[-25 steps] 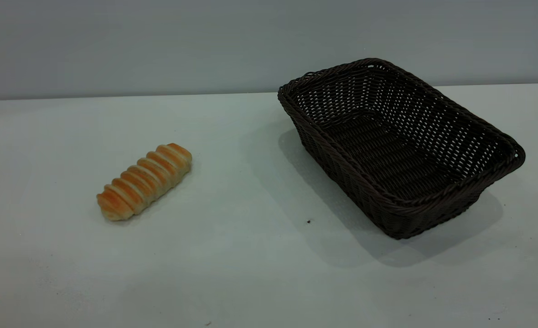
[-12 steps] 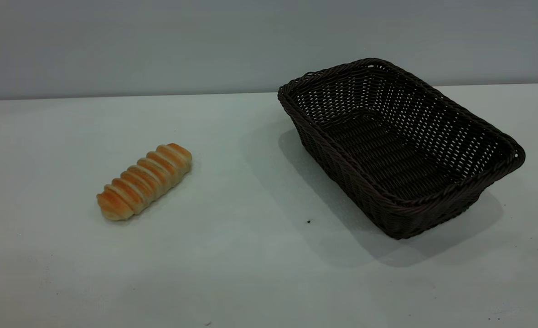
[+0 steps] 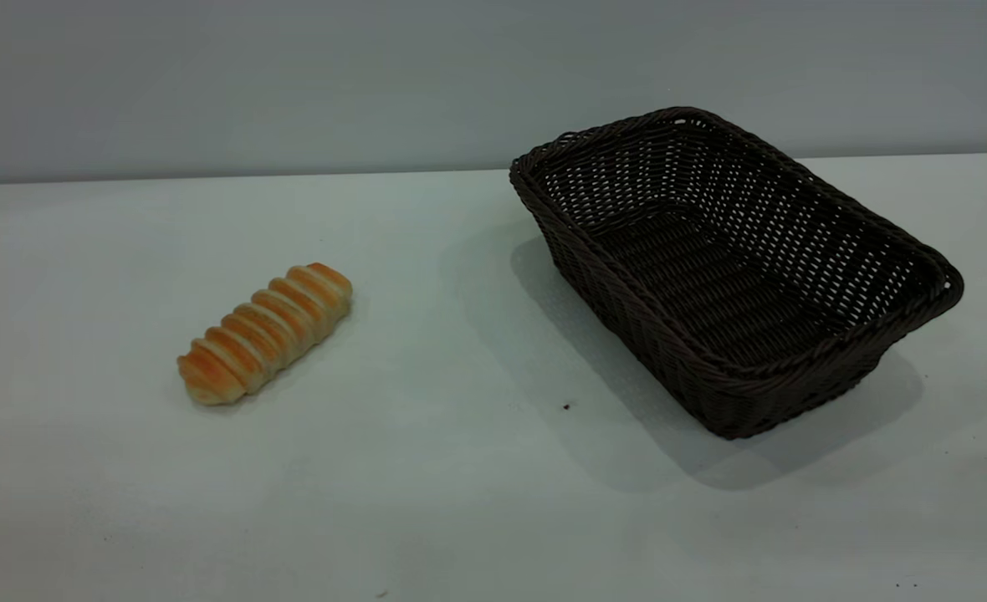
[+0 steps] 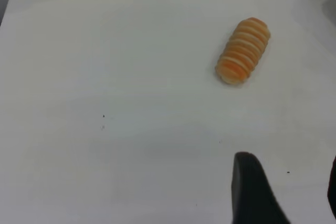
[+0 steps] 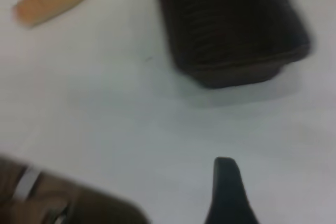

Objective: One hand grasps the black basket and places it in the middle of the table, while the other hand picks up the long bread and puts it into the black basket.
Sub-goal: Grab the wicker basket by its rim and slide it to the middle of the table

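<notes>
Left gripper (image 4: 286, 195) open above the desk (image 3: 460, 468), right unclear; bread (image 3: 264, 333) and basket (image 3: 736, 267) unmoved since earlier, nothing grasped yet.

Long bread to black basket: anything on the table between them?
No objects. In the exterior view, only bare table separates the long bread from the black basket, apart from the basket's shadow and a tiny dark speck.

Both grippers' fingers (image 4: 252, 192) (image 5: 227, 192) are cut off at the frame edges.
</notes>
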Controlling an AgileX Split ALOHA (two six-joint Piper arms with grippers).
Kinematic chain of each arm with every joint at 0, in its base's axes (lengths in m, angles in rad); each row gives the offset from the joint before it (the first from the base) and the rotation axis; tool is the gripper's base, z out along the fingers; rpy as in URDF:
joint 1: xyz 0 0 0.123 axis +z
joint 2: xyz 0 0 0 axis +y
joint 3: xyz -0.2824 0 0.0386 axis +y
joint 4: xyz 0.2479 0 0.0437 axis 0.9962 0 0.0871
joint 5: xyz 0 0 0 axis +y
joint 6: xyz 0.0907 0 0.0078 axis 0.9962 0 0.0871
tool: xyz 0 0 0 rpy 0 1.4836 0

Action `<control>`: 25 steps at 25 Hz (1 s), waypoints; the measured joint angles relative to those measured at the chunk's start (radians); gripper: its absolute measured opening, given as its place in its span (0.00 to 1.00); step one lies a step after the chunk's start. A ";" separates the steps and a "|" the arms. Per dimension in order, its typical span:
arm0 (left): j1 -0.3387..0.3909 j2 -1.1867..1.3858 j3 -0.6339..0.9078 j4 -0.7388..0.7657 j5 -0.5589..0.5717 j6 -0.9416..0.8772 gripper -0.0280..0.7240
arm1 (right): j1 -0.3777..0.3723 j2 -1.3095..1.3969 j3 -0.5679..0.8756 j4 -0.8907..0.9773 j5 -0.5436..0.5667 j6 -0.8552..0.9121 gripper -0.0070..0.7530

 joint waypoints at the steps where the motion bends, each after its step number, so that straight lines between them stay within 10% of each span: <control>1: 0.000 0.034 -0.012 -0.001 -0.012 0.000 0.56 | 0.000 0.056 -0.006 0.038 -0.004 -0.059 0.71; 9: 0.000 0.372 -0.105 -0.062 -0.119 0.000 0.56 | 0.000 0.443 -0.064 0.350 -0.059 -0.387 0.71; 25: 0.000 0.554 -0.106 -0.150 -0.225 0.003 0.56 | 0.000 1.064 -0.074 0.689 -0.302 -0.499 0.71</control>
